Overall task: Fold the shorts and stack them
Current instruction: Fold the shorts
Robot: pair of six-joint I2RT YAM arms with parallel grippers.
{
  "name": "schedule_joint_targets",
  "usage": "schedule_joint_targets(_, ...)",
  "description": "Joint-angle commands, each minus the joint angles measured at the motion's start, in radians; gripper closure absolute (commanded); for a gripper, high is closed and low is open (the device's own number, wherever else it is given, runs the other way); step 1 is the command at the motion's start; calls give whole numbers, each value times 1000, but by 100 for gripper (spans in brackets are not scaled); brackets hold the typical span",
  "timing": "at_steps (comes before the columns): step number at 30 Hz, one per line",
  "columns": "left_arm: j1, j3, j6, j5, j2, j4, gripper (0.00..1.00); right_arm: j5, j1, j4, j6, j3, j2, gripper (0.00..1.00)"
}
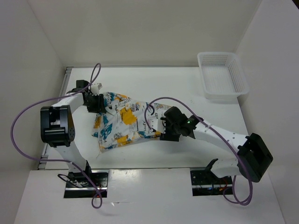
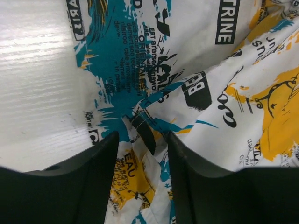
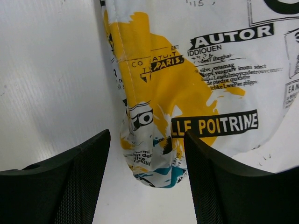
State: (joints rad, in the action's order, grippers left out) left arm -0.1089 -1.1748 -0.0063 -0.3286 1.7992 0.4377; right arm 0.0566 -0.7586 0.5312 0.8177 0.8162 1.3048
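While the shorts (image 1: 122, 122) lie crumpled midway on the white table (image 1: 187, 84), boxed by plain white walls (image 1: 140, 32), the left gripper (image 1: 96, 103) and right gripper (image 1: 164, 127) straddle opposite edges, jaws spread.

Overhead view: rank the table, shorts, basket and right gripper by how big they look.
1. table
2. shorts, even though they lie crumpled
3. basket
4. right gripper, clearly smallest

One printed shorts (image 1: 124, 122), one mesh basket (image 1: 223, 77)
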Motion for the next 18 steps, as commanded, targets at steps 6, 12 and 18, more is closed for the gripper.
schedule_joint_targets(6,23,-6,6,-125,23,12,86,-15,5,-86,24,-71,37,36)
schedule_joint_targets(12,23,-204,6,-127,3,36,100,-24,5,-166,43,-101,74,66)
schedule_joint_targets(18,23,-391,6,-43,12,84,100,-24,5,-157,87,-132,74,82)
